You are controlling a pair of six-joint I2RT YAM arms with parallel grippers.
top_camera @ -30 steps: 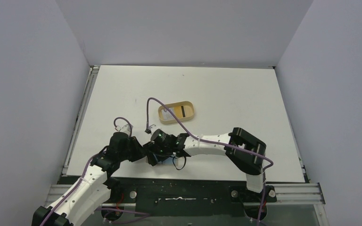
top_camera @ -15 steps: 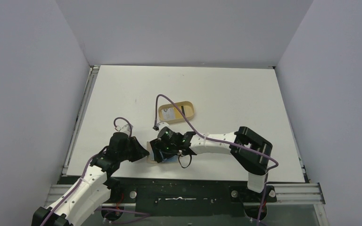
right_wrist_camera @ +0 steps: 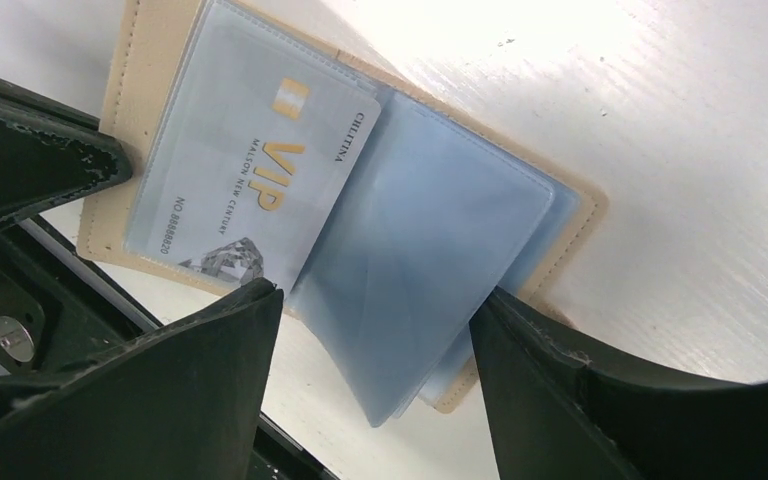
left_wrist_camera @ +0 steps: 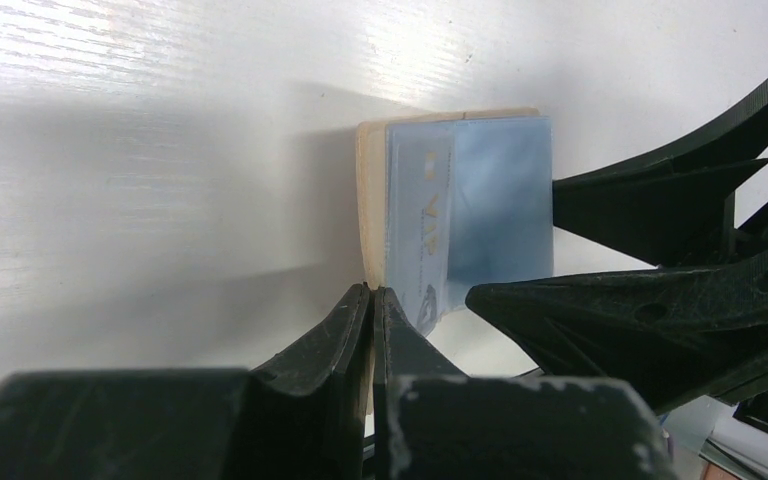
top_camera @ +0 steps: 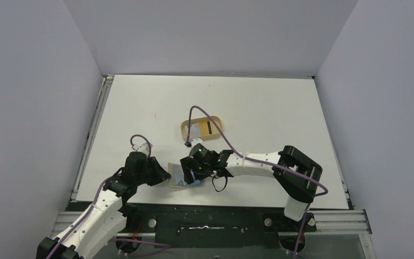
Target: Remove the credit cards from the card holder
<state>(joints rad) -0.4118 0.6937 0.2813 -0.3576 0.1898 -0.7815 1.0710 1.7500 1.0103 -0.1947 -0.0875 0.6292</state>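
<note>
The card holder (top_camera: 177, 178) lies open near the table's front edge, a tan wallet with pale blue plastic sleeves. In the right wrist view its tan border (right_wrist_camera: 125, 130) frames a whitish VIP credit card (right_wrist_camera: 250, 170) in a sleeve, and loose blue sleeves (right_wrist_camera: 430, 260) fan out. My left gripper (left_wrist_camera: 372, 292) is shut on the wallet's tan edge (left_wrist_camera: 368, 200). My right gripper (right_wrist_camera: 375, 320) is open just above the sleeves, one finger on each side of their corner. It holds nothing.
An oval tan tray (top_camera: 217, 125) stands behind the wallet, with a whitish card (top_camera: 194, 129) lying in it. The right arm's purple cable (top_camera: 215, 129) loops over the tray. The black base rail (top_camera: 210, 216) runs close to the wallet.
My right gripper has moved right, still over the wallet. The open wallet and its blue sleeves now show between the two grippers. The left gripper has stayed in place.
</note>
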